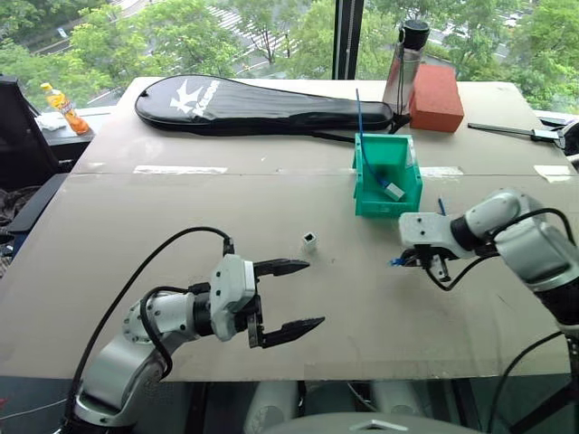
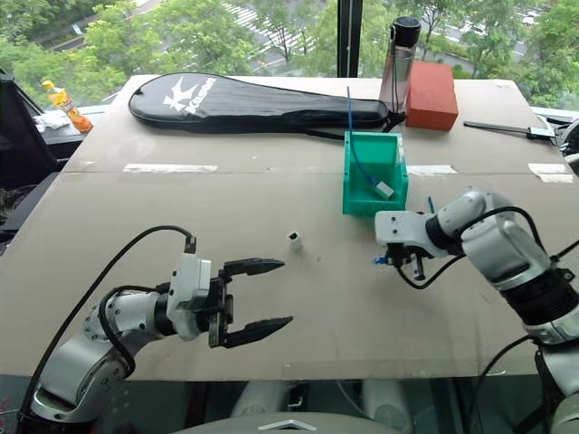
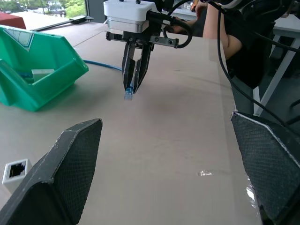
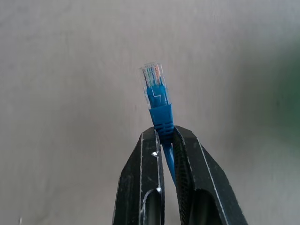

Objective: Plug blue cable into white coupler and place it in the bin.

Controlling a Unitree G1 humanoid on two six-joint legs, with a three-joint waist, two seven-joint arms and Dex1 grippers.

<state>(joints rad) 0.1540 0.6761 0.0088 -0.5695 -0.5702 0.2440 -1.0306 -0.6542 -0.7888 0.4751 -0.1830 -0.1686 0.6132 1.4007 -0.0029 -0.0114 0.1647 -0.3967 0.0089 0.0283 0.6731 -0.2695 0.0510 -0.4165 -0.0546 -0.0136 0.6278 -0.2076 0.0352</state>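
The blue cable (image 4: 158, 105) is pinched just behind its clear plug by the right hand (image 3: 132, 86), whose two black fingers (image 4: 143, 187) are closed on the blue boot so that the plug sticks out past the fingertips. In the head views that hand (image 1: 425, 262) hangs just above the bench (image 1: 271, 208), pointing steeply down, with the plug close to the surface; the rest of the cable trails away behind it towards the bin's base.

The white coupler (image 1: 309, 240) stands alone on the bench, at about 9 o'clock from the right hand and well apart from it, its dark socket hole showing in the left wrist view (image 3: 15, 171).

The bin (image 1: 387, 176) sits at about 12 o'clock from the right hand, near it, and at about 2 o'clock from the coupler. Inside it lies another blue cable (image 1: 364, 136) with a whitish block end (image 1: 394, 191), the cable rising above the back wall.

The left hand (image 1: 291, 299) hovers at about 6 o'clock from the coupler, fingers spread wide and holding nothing, pointing across towards the right hand.

Farther back on the bench lie a black racket cover (image 1: 258, 104), a bottle (image 1: 407, 63) and a red block (image 1: 435, 97).
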